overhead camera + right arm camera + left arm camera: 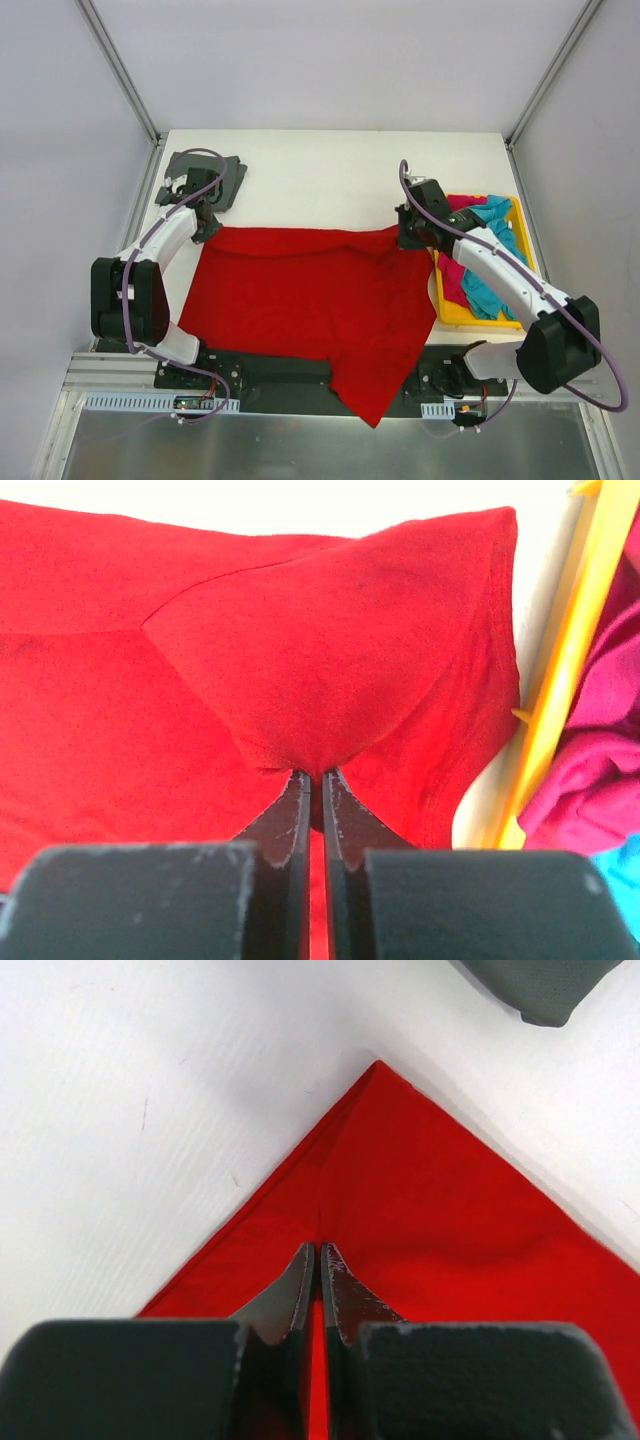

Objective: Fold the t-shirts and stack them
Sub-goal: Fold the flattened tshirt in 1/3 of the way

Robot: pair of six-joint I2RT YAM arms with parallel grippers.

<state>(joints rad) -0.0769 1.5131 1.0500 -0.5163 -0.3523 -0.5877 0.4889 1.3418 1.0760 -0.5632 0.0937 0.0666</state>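
The left gripper [318, 1250] is pressed together on a ridge of the red shirt [300, 300], just behind the shirt's pointed corner, which lies ahead of the fingertips. The right gripper [316, 775] is likewise clamped on a puckered fold of the same shirt, with the sleeve ahead of it and the tray [580, 630] just to its right. The pinched edge runs straight across from one gripper to the other. The rest of the shirt lies behind both, spread over the tabletop [330, 180] toward the arm bases. Any fold probably means carrying this edge back together. The grey shirt [215, 175] lies beyond the left gripper.
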